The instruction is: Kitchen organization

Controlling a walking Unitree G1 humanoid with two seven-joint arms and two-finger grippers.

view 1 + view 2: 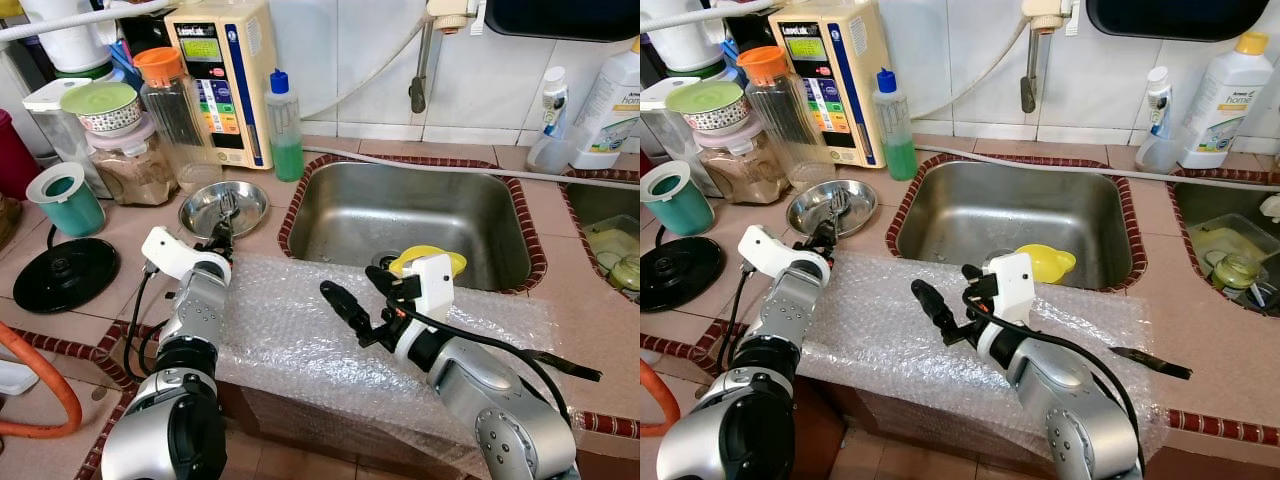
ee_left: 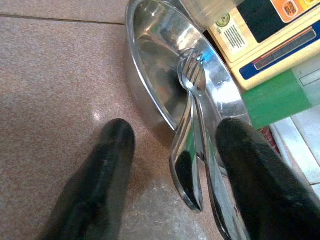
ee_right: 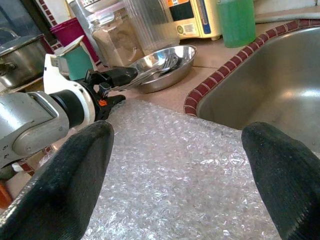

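Shiny fork (image 2: 192, 145) leans on steel bowl (image 2: 150, 75) between left gripper (image 2: 172, 170)'s spread fingers.

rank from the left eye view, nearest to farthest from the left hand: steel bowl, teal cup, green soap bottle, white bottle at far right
1. steel bowl, right at the left hand, holding cutlery
2. green soap bottle, behind, by the sink's corner
3. teal cup, off to the left
4. white bottle, far right by the wall
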